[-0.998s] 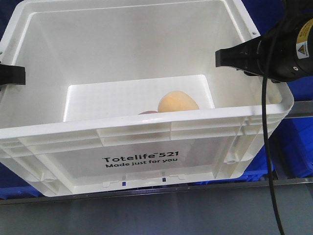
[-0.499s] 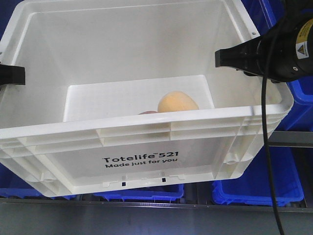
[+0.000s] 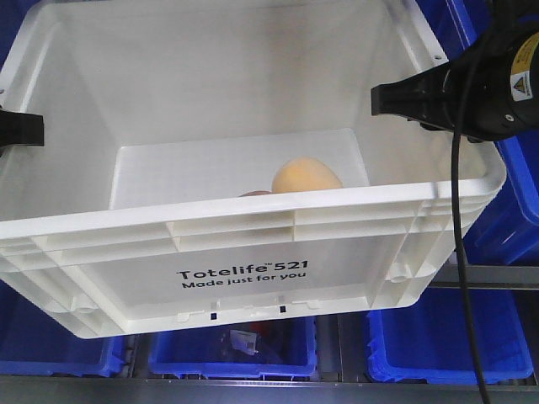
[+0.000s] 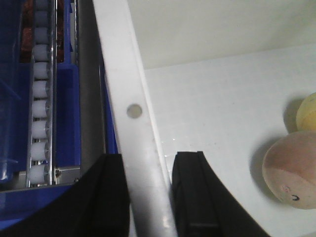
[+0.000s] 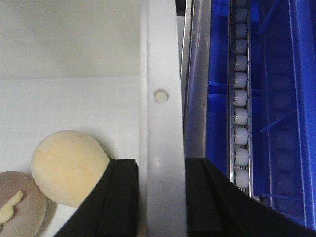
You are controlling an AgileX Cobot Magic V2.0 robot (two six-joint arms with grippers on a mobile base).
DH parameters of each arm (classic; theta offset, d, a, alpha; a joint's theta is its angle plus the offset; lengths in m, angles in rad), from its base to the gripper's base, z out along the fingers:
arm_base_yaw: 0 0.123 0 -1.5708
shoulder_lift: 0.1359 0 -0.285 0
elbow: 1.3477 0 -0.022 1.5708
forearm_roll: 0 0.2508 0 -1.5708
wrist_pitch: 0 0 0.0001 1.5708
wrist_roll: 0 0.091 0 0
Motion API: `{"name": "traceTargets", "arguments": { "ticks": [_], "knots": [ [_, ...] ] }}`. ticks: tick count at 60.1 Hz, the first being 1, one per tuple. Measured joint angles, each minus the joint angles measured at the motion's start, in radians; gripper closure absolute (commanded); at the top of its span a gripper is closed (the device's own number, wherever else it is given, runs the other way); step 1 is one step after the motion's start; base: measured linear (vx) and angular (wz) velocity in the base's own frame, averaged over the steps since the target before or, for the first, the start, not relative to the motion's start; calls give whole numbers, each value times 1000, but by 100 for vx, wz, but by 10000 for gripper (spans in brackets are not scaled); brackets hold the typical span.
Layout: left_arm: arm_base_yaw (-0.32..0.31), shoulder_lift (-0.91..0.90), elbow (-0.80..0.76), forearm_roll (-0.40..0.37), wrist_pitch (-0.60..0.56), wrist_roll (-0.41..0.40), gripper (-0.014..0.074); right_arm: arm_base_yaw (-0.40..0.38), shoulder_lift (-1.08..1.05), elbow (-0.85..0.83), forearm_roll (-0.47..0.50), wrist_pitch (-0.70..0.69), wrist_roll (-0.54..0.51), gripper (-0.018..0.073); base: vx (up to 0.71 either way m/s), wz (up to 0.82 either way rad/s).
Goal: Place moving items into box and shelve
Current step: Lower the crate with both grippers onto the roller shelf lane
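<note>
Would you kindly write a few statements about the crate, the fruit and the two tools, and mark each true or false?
1. The left tool clamps the white crate's side wall. True.
2. The crate is empty. False: a yellow-orange fruit and a pinkish-beige fruit lie on its floor.
3. The right tool straddles the crate's other side wall. True.
4. The crate's print reads "Totelife 521". True.
5. The bins below the crate are red. False: they are blue.
</note>
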State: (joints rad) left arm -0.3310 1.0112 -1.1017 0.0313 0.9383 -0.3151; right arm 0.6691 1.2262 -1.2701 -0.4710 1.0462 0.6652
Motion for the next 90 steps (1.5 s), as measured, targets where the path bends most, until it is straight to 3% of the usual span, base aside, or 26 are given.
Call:
{"name": "traceTargets", "arguments": {
  "ticks": [90],
  "knots": [
    [0,0,1,1,-22,0,492,0,0,0,-1,0,1,489,6,-2]
  ]
}}
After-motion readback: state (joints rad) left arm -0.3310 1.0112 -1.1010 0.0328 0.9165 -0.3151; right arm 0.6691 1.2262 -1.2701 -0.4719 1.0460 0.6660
